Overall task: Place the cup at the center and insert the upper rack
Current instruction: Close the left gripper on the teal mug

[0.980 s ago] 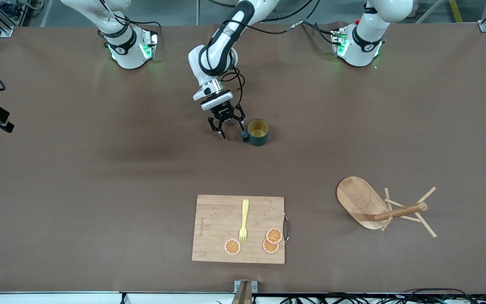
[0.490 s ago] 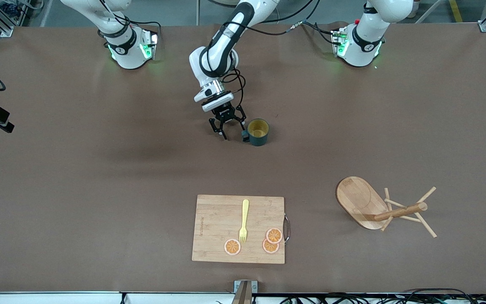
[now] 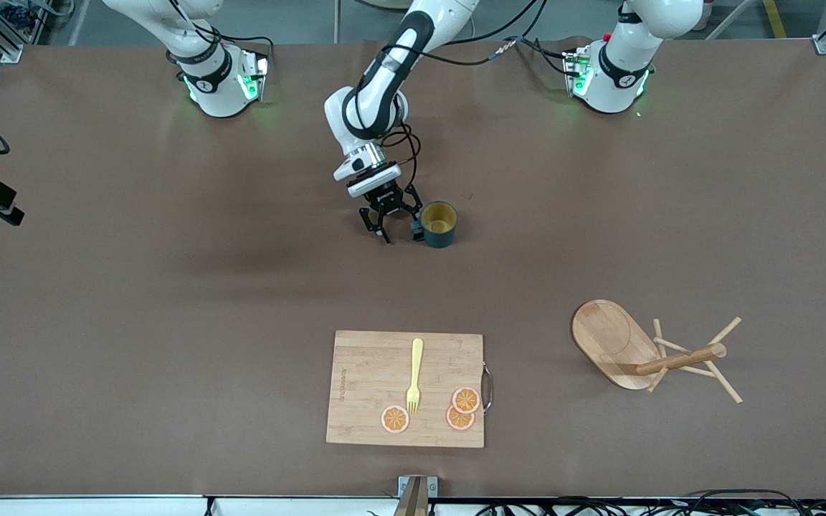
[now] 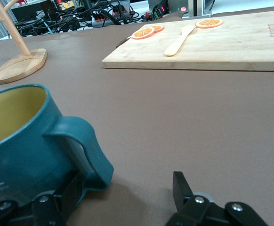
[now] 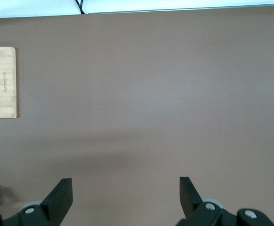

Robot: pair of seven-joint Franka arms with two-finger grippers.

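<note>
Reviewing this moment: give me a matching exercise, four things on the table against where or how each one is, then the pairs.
Things:
1. dark teal mug with yellow inside
2. light wooden mug tree
3. yellow fork
4. left gripper

States:
A. standing on its wooden base on the table
B. lying on the rectangular wooden cutting board
C. open, beside the mug's handle
D. upright at mid-table

Pairs: 1-D, 2-A, 3-B, 4-C

Glossy cup (image 3: pixel 439 223), wooden upper rack (image 3: pixel 617 344)
</note>
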